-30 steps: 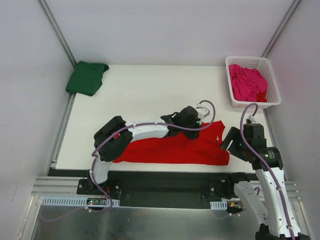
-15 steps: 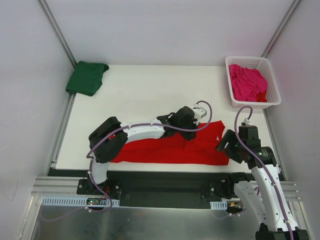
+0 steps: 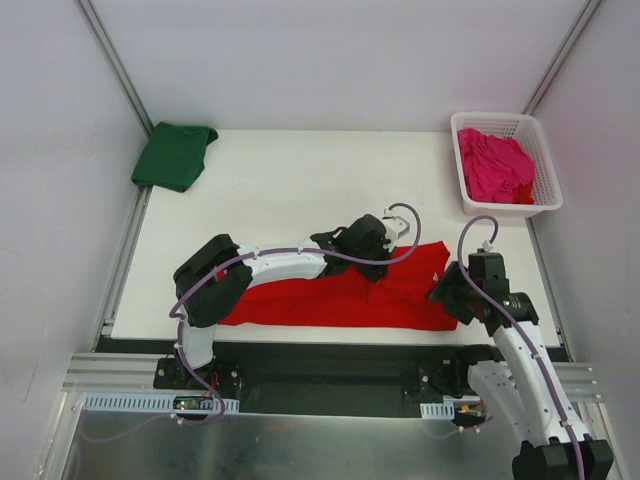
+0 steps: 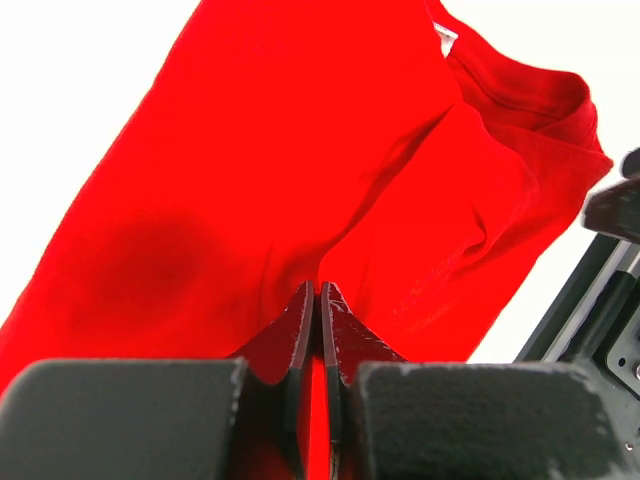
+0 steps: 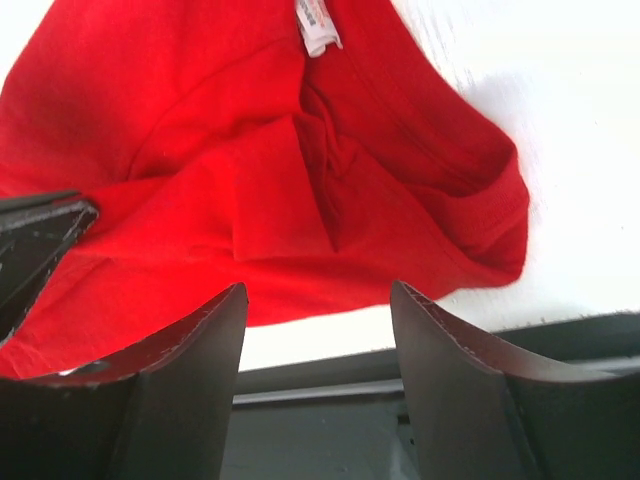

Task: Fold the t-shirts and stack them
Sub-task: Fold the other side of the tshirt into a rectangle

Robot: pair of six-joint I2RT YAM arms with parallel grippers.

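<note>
A bright red t-shirt (image 3: 330, 300) lies in a long band near the table's front edge, with its collar and white label (image 5: 318, 25) at the right end. My left gripper (image 3: 383, 265) is shut on a raised fold of the red cloth (image 4: 300, 150) near the shirt's middle, and fabric shows between its tips (image 4: 317, 290). My right gripper (image 3: 447, 293) hangs open just over the shirt's right end (image 5: 250, 150), with nothing between its fingers (image 5: 318, 290). A folded dark green t-shirt (image 3: 173, 155) sits at the back left. A magenta pink t-shirt (image 3: 495, 165) is crumpled in the basket.
A white lattice basket (image 3: 548, 190) stands at the back right corner. The table's front edge and a dark rail (image 5: 330, 390) run just in front of my right gripper. Grey walls enclose the table on three sides.
My right gripper has moved left and down to the shirt's right end, its jaws a little narrower. My left gripper has shifted slightly left with the red fold.
</note>
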